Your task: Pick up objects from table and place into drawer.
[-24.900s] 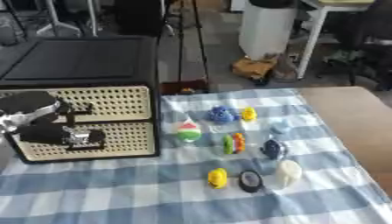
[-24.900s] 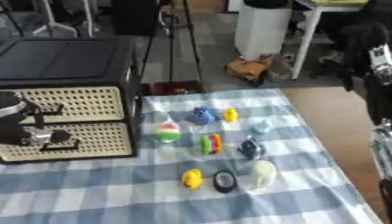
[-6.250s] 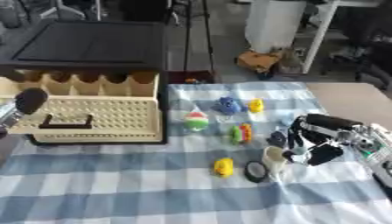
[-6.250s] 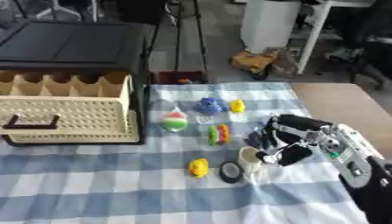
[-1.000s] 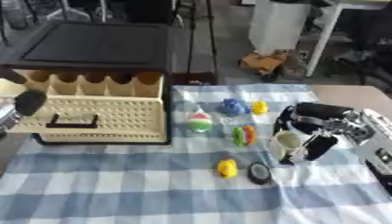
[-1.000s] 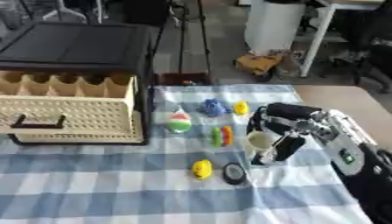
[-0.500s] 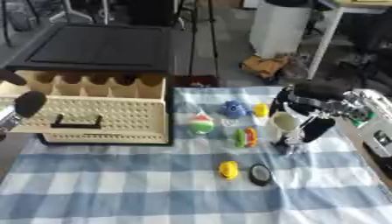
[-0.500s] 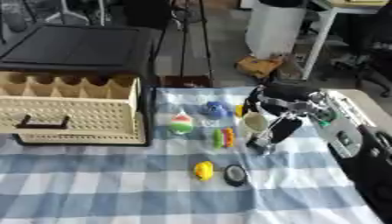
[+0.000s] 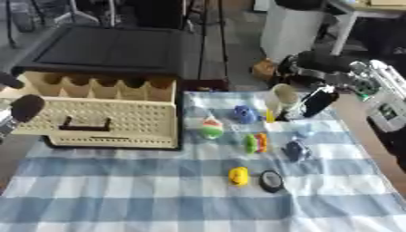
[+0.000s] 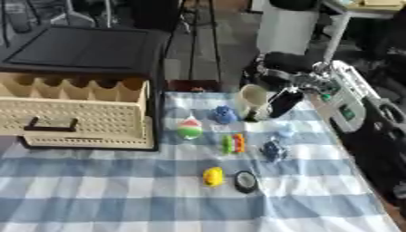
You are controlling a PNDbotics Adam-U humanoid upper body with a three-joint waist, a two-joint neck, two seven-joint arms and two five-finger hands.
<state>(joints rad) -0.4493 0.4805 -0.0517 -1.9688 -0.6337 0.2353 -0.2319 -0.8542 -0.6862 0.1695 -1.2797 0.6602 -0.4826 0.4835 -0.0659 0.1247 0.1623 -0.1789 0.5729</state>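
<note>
The cream perforated drawer (image 9: 103, 118) stands pulled open from the black cabinet (image 9: 111, 50) at the left, showing several compartments along its back. My right hand (image 9: 319, 78) comes in from the upper right and is shut on a cream rounded object (image 9: 285, 96), held in the air above the far end of the toys. On the checked cloth lie a blue toy (image 9: 244, 114), a red, white and green ball (image 9: 211, 128), a green and orange piece (image 9: 255, 142), a dark blue toy (image 9: 294, 150), a yellow toy (image 9: 238, 176) and a black ring (image 9: 271, 180). My left hand (image 9: 25, 108) shows at the left edge beside the drawer.
The blue and white checked cloth (image 9: 158, 199) covers the table, and bare wood (image 9: 373, 140) shows at its right edge. A small pale blue piece (image 9: 303, 131) lies near the dark blue toy. A white bin (image 9: 289, 27) and tripod legs stand on the floor behind.
My right hand has lifted the cream object off the cloth and carried it toward the far side and slightly left. The toys stay put and the drawer has been pulled open; the camera shifted a little.
</note>
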